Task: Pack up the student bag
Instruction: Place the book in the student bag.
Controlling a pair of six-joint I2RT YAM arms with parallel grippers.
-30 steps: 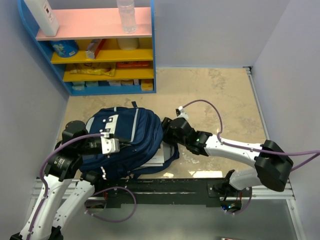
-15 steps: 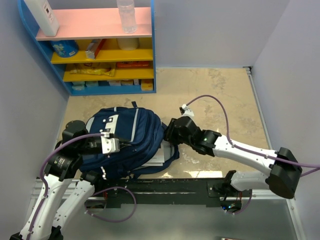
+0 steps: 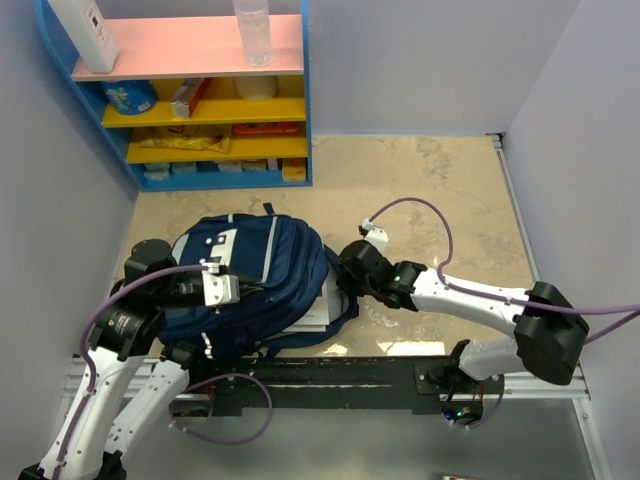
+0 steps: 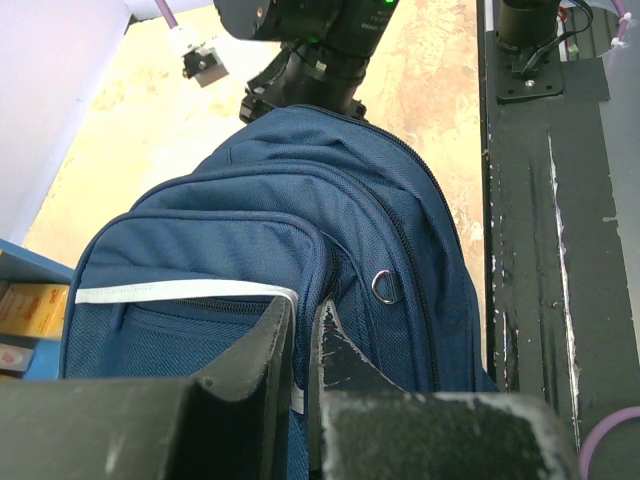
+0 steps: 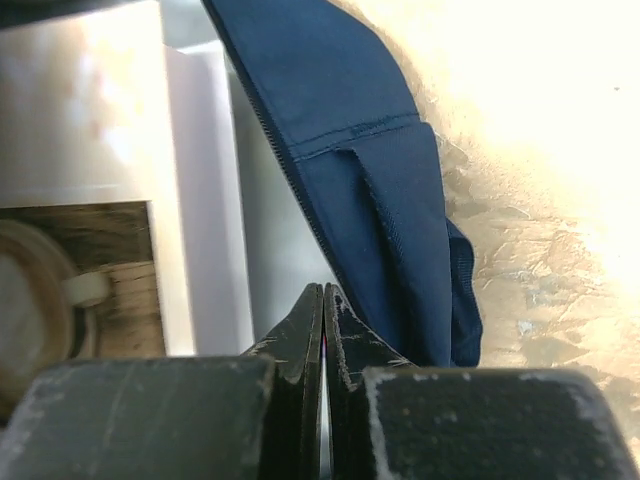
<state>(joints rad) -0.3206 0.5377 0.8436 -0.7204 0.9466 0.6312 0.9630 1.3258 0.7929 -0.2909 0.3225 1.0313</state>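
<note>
Right fingers [image 5: 298,335] are pressed together at the open zip edge of the student bag [image 3: 250,275]; whether they pinch a zip pull I cannot tell. Left fingers [image 4: 268,345] are nearly together, pinching the bag's front panel. The bag lies on the worktop [image 3: 430,190], with a white book [image 3: 316,312] inside it, seen through its open zip. Packing looks partway done: the book is in but the zip is unclosed.

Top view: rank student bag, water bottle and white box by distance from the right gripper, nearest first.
1. student bag: directly beside the right gripper, on its left.
2. water bottle: on the shelf top, at the back.
3. white box: shelf top, far left corner.
</note>
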